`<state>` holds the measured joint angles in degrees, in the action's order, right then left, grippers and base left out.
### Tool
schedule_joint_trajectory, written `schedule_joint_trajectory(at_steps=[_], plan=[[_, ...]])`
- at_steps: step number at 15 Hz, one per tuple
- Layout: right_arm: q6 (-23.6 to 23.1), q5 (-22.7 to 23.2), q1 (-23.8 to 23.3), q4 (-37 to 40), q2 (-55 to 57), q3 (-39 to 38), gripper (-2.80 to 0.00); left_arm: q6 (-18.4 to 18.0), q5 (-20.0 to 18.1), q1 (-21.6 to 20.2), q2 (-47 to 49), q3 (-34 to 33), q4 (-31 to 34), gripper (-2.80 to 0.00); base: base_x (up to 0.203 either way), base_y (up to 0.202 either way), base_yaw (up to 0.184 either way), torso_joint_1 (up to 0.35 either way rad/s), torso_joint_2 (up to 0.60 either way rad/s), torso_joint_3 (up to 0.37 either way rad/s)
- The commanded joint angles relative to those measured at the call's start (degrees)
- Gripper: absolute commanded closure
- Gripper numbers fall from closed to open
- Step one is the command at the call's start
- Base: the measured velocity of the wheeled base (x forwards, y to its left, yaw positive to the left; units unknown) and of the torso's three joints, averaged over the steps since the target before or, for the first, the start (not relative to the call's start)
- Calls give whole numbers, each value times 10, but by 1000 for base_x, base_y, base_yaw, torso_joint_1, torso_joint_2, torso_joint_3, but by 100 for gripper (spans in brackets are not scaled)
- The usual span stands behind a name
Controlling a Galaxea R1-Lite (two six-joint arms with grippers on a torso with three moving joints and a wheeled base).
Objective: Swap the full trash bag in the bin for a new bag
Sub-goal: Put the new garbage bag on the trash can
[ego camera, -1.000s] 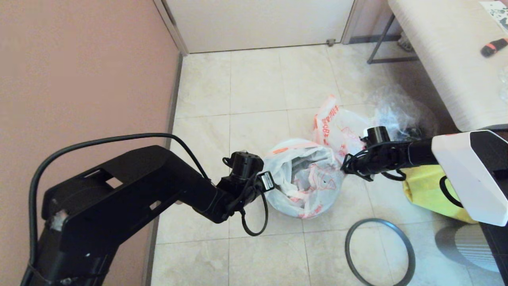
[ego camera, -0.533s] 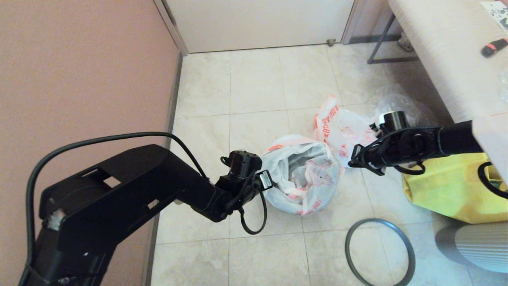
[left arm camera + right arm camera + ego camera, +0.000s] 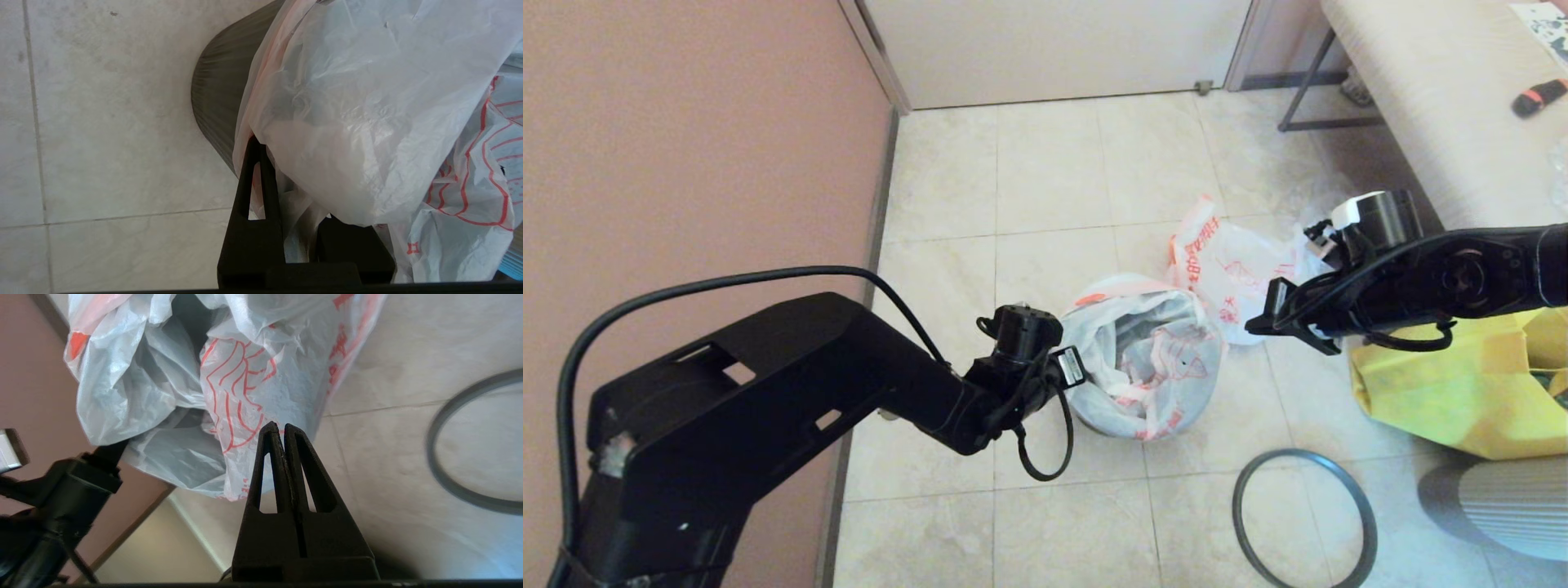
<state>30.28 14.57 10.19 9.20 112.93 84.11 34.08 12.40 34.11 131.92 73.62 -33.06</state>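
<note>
1. The left gripper [image 3: 282,192] stands at the near-left rim of the bin [image 3: 216,106], its jaws parted around a fold of the new bag [image 3: 347,122]; the film runs between the two fingers, so it appears to pin the bag's edge against the outside of the black wall.

2. The right gripper [image 3: 284,430] hangs just off the bin's right side, its jaws pressed tip to tip with nothing between them, apart from the plastic.

3. The new bag, white with orange-red print, lines the bin and drapes over the rim, but its mouth is crumpled inward and the right-hand edge sags loose.

4. The full trash bag [image 3: 1225,261] lies on the floor tiles just behind the bin, already out.

5. The dark-grey hoop [image 3: 1305,518] lies flat on the floor, in front of the bin and to its right, well clear of the rim it is meant to clamp.

6. The step in hand looks like spreading the liner over the rim. To do it well, the left jaws should keep their pinch while the right jaws open, take the slack edge opposite and draw it outward and down, evenly, so the thin film does not tear.

7. Only then does the hoop seem worth fetching; a yellow tote [image 3: 1445,392] sits beneath the right arm.
</note>
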Motion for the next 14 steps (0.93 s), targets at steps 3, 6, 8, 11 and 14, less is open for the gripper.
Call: schedule_joint_trajectory(at_steps=[3,6,8,11,14], plan=[[-2,-68,47,12,-22,-11,-46,-15,3,5,-7,-1,17,-280,0,0,0,0,0,0],[-16,-85,86,24,-29,-7,-280,-16,1,4,-26,-13,18,-280,0,0,0,0,0,0],[-50,-143,114,61,-24,19,-280,-26,1,6,-56,-18,40,-280,0,0,0,0,0,0],[-82,-178,140,116,-19,67,-280,-36,-7,19,-115,-19,115,-280,0,0,0,0,0,0],[-122,-218,172,132,3,92,-280,-38,-17,17,-152,-8,162,-280,0,0,0,0,0,0]])
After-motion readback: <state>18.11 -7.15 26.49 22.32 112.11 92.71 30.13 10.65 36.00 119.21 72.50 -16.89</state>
